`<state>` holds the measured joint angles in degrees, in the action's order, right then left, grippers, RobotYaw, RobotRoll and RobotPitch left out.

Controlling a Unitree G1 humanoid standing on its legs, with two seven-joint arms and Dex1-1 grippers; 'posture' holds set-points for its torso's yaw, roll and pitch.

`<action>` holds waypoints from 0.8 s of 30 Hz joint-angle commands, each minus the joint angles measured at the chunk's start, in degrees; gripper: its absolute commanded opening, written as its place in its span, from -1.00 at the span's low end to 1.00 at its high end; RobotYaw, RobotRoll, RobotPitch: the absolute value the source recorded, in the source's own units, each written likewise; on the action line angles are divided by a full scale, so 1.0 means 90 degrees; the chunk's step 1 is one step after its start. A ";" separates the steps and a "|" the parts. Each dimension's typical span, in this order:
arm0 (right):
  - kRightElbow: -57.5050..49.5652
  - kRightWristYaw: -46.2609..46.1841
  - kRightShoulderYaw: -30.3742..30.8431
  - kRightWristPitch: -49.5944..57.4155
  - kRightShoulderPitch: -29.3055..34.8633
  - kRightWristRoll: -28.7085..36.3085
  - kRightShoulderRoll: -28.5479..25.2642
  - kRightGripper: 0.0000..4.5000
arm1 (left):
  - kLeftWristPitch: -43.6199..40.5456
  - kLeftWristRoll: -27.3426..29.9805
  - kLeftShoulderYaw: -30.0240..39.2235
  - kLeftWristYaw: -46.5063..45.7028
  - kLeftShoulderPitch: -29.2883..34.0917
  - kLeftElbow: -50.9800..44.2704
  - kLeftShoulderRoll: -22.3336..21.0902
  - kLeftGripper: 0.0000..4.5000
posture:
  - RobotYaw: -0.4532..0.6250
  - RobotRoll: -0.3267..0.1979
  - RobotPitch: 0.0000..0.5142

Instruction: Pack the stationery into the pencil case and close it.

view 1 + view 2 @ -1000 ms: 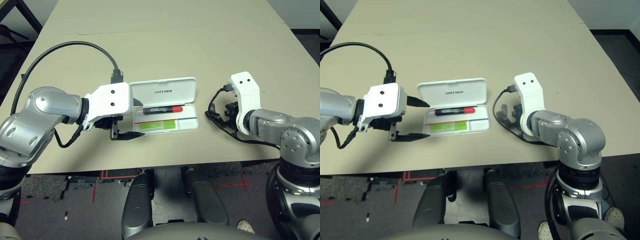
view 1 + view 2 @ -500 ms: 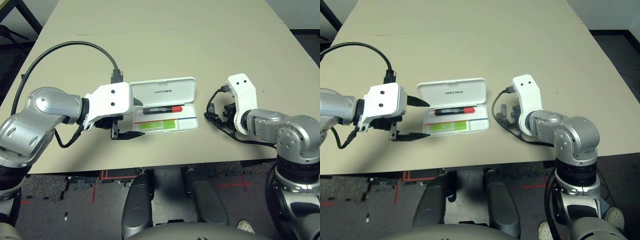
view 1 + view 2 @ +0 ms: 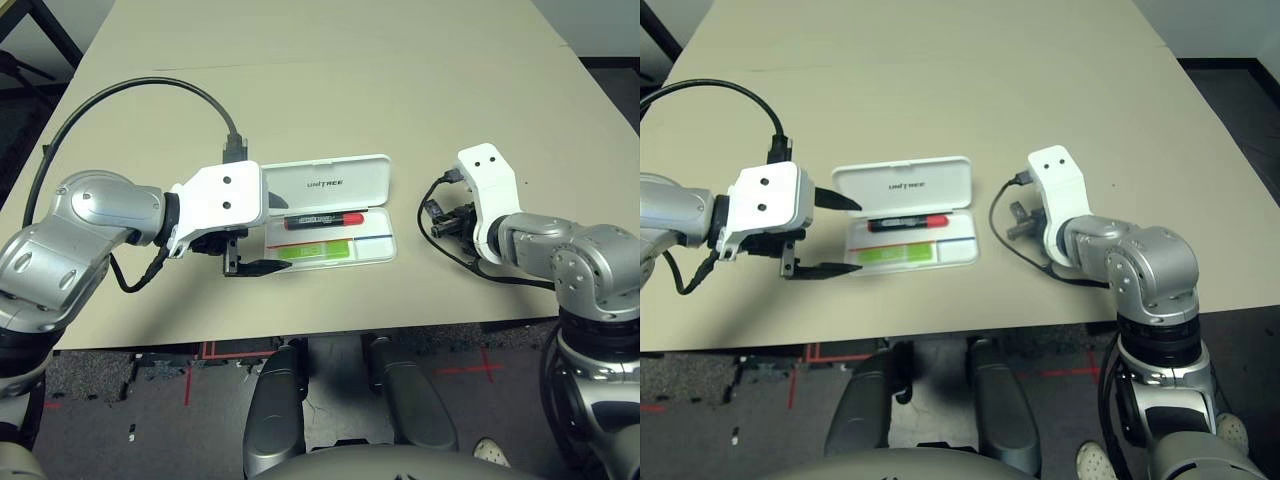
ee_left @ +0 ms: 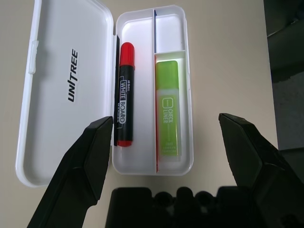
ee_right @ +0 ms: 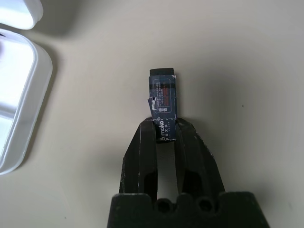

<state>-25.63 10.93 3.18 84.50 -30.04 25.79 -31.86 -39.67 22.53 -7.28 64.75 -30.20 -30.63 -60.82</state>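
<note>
The right end effector (image 5: 166,124) of a Unitree G1 humanoid grips a small dark grey oblong piece (image 5: 163,97) between nearly closed fingers, to the robot's right of an open white pencil case (image 4: 189,95) on a beige tabletop (image 3: 330,110); the left end effector (image 4: 166,124) stands wide open at the case's other end, with nothing between its fingertips; a red-and-black marker pen (image 4: 126,95) lies in the long compartment beside the hinge, and a light-green highlighter pen (image 4: 167,109) lies in the outer one, across the thin divider; the lid (image 3: 330,184), lettered "UNITREE", lies folded back, away from the robot. The small piece appears to be the last to pack, likely bound for the short empty compartment (image 4: 169,33) past the highlighter's cap; held by one end only, it could pivot or slip if the fingers brush the case wall on the way in; released too early or off line, it could land across a wall and keep the lid from shutting; a knock from either end effector could also slide the light case, spoiling the aim, or catch the lid as it is swung over.
</note>
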 commanded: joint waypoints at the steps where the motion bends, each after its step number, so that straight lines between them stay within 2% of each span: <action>1: 0.0112 0.0960 0.0979 -0.0864 -0.0079 -0.0154 -0.0934 -0.89 | -0.0035 -0.0003 -0.0044 0.0022 -0.0010 -0.0087 -0.0011 1.00 | -0.18 0.25 -0.06; 5: 0.0293 0.2049 0.1663 -0.1871 -0.0327 -0.0424 -0.1926 -0.89 | -0.0048 -0.0014 -0.0059 0.0037 -0.0060 -0.0067 -0.0023 1.00 | -0.17 0.25 -0.08; 12: 0.1176 0.4127 0.1612 -0.3619 -0.0945 -0.0622 -0.2790 -0.89 | -0.0054 -0.0046 -0.0090 0.0078 -0.0120 -0.0028 -0.0070 1.00 | -0.17 0.25 -0.10; 17: 0.1984 0.5445 0.1578 -0.4737 -0.1355 -0.0790 -0.2970 -0.89 | -0.0075 -0.0039 -0.0080 0.0094 -0.0127 -0.0027 -0.0102 1.00 | -0.16 0.25 -0.10; 20: 0.2411 0.6881 0.1572 -0.5684 -0.1582 -0.0658 -0.3041 -0.89 | -0.0111 -0.0036 -0.0071 0.0104 -0.0151 -0.0025 -0.0135 1.00 | -0.16 0.25 -0.11; 24: 0.2875 0.7772 0.1645 -0.6070 -0.1925 -0.0768 -0.2856 -0.89 | -0.0167 -0.0029 -0.0069 0.0099 -0.0194 -0.0031 -0.0159 1.00 | -0.15 0.25 -0.11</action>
<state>-0.89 77.66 17.34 31.57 -46.45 19.39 -57.85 -40.65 22.44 -7.47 64.92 -31.34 -30.56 -61.50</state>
